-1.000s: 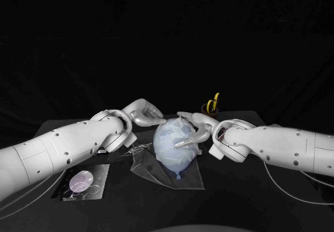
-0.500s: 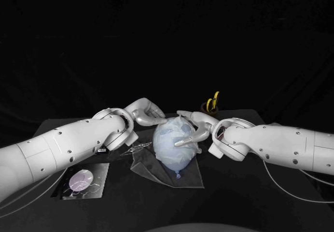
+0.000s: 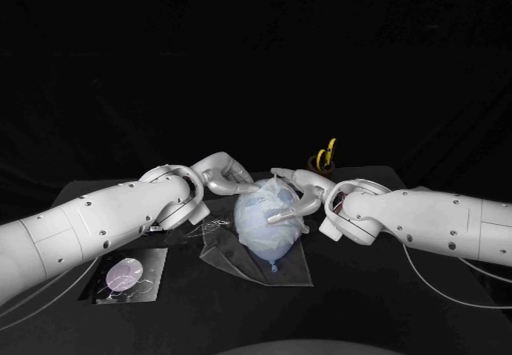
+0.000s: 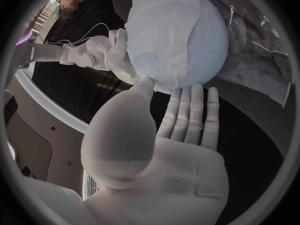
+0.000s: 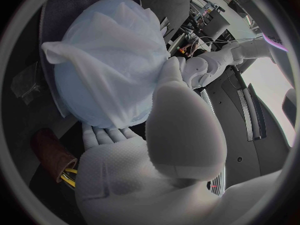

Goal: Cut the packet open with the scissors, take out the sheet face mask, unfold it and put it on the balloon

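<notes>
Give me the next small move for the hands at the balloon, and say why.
Probably smooth the sheet mask flatter with the right robot hand while the left robot hand steadies the balloon. The mask already drapes the balloon, but a loose fold sticks out at one side, and both hands flank the balloon.

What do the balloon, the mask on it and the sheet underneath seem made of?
Balloon: pale blue rubber, likely; smooth, taut, rounded. Mask: thin white fabric or paper, matte; it wrinkles and folds loosely. Sheet: dark grey cloth, matte; soft, with a folded corner.
</notes>
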`<state>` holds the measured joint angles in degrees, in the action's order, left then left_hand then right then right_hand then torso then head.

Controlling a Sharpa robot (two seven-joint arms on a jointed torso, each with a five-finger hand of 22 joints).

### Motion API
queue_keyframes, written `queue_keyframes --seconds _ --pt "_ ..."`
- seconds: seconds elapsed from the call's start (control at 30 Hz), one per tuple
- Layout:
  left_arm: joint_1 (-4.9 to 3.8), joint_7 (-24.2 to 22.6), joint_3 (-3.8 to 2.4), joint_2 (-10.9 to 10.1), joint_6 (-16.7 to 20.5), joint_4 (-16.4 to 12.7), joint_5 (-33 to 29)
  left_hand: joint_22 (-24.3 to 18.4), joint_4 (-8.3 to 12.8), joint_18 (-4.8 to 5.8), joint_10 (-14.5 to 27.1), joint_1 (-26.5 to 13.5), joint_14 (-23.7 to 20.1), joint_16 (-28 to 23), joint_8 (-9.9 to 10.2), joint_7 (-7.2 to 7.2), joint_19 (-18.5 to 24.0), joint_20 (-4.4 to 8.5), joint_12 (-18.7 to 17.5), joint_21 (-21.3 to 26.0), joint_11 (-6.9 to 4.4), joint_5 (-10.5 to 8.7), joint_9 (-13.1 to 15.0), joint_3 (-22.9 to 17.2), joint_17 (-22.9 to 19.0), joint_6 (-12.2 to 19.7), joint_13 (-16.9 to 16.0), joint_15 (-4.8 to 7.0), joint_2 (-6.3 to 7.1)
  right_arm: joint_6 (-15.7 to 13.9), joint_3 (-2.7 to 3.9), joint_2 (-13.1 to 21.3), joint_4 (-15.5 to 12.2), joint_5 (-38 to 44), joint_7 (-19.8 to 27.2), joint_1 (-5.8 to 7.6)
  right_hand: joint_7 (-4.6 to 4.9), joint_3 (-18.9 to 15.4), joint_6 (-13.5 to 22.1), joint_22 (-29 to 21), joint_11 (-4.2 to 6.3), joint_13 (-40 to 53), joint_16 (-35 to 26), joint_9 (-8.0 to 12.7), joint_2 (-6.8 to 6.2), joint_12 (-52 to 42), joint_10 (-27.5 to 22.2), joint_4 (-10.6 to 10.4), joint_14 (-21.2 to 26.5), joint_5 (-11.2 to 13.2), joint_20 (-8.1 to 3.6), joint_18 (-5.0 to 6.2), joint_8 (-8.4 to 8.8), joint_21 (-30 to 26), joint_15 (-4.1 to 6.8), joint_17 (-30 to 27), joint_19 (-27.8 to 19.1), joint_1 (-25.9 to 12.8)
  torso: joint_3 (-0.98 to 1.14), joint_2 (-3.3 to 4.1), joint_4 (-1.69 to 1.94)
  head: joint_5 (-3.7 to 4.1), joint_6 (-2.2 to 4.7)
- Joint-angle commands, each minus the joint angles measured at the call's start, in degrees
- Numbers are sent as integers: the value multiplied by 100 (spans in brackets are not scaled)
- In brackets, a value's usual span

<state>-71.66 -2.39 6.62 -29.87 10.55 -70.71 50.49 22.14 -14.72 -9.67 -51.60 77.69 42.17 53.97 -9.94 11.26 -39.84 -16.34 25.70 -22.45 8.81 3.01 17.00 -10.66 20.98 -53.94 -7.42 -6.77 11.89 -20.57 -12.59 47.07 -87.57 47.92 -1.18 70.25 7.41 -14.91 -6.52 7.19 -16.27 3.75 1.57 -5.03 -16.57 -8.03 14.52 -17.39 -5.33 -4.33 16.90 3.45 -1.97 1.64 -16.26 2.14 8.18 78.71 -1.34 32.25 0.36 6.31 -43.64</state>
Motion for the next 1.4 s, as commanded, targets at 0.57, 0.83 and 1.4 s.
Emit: queue_keyframes --seconds 0.57,0.83,1.4 --pt "2 19 -1 14 -76 -9 234 -157 -37 -46 0 1074 7 165 14 -40 -220 8 157 176 -50 -26 -97 431 -5 -144 -24 58 -527 37 -8 -3 -21 62 -55 -17 995 23 -60 2 -7 -3 3 -11 32 -24 -22 3 14 32 1 46 -37 13 -26 -10 34 24 1 -1 1 -6 -39" --pt "2 36 0 71 89 3 410 -127 16 -71 -244 1511 204 233 -75 -138 -406 48 169 92 -147 -26 -119 142 -16 -377 13 164 -558 29 -8 -1 -38 61 -56 -17 995 34 -72 5 -8 -2 4 -20 42 -34 -19 3 8 33 1 43 -42 15 -28 -8 40 28 1 -6 0 -4 -68" --pt "2 -1 2 129 364 -15 759 76 -63 -88 -1028 1723 792 568 -449 -441 -821 235 343 -267 -474 -24 -46 -157 72 -1101 -10 464 -487 -7 -8 13 -58 13 -81 -18 996 72 -88 8 -11 0 8 -31 80 -60 -5 4 -11 40 0 40 -50 17 -32 -1 49 34 1 1 0 10 -124"
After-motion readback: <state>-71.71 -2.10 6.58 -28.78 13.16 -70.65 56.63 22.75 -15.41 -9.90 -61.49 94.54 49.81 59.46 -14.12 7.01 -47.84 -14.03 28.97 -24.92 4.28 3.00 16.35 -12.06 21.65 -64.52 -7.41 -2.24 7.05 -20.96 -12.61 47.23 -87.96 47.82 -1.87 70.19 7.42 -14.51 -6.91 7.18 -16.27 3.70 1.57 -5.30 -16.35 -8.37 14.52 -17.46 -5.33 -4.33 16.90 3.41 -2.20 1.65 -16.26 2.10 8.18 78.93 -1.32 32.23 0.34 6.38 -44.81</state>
